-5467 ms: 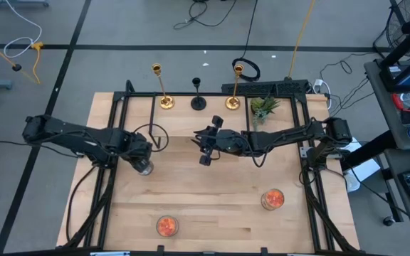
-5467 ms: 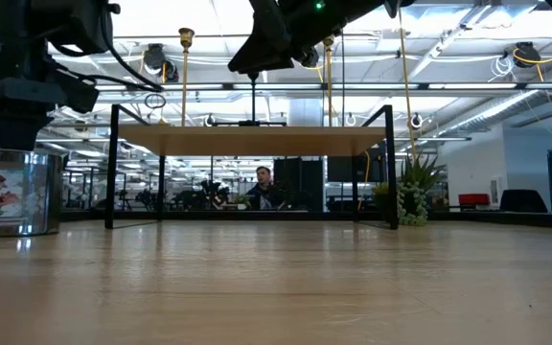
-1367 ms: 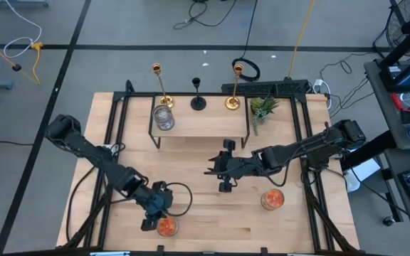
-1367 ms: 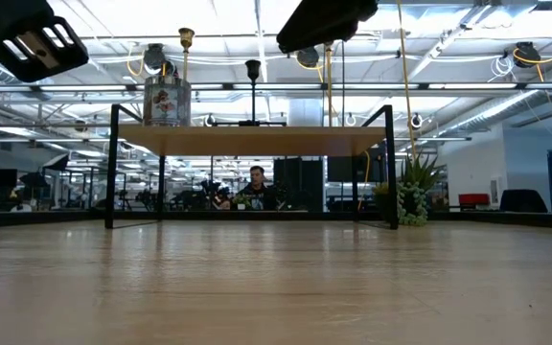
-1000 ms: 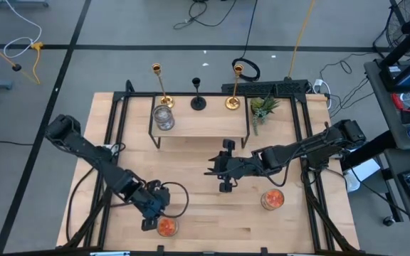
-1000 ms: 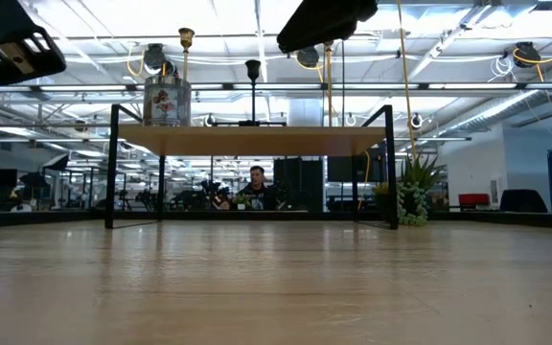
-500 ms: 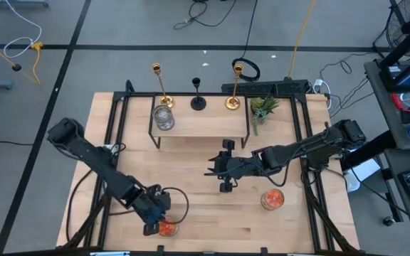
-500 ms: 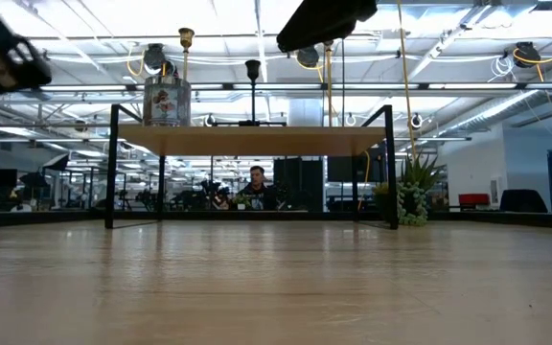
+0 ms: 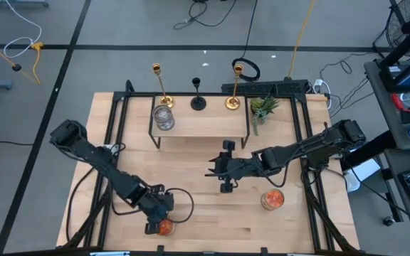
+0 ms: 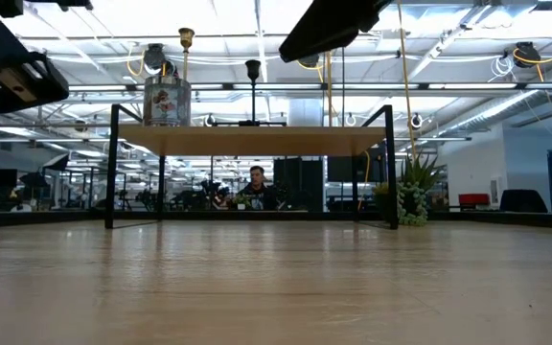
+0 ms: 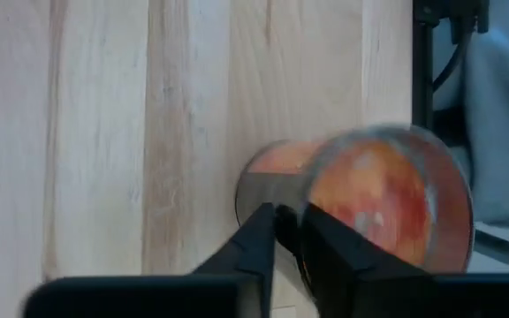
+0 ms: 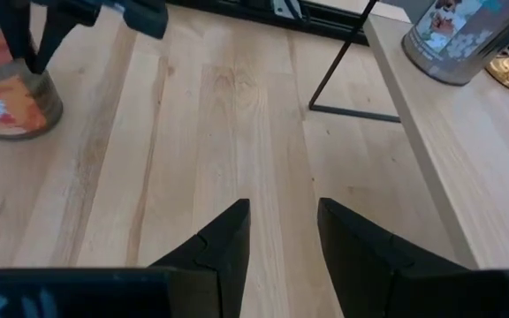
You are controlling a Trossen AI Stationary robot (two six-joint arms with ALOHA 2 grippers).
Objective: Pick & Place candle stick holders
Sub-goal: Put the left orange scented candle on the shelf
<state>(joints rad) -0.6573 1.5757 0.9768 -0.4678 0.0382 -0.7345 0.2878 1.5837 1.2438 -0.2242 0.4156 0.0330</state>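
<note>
Fingers of the left gripper (image 11: 287, 231) pinched the rim of an orange-filled glass jar (image 11: 369, 208), presumably for lifting; right gripper (image 12: 281, 231) hovered unclenched mid-table.

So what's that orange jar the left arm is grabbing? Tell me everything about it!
The orange jar is a small round glass with a clear rim and orange-red colour showing through. It stands upright on the wooden table, near the front edge. The left gripper has come down on it from above, and its fingers pinch the rim, one outside the wall and one inside. Nothing else touches it. A second orange jar stands apart, to its right.
</note>
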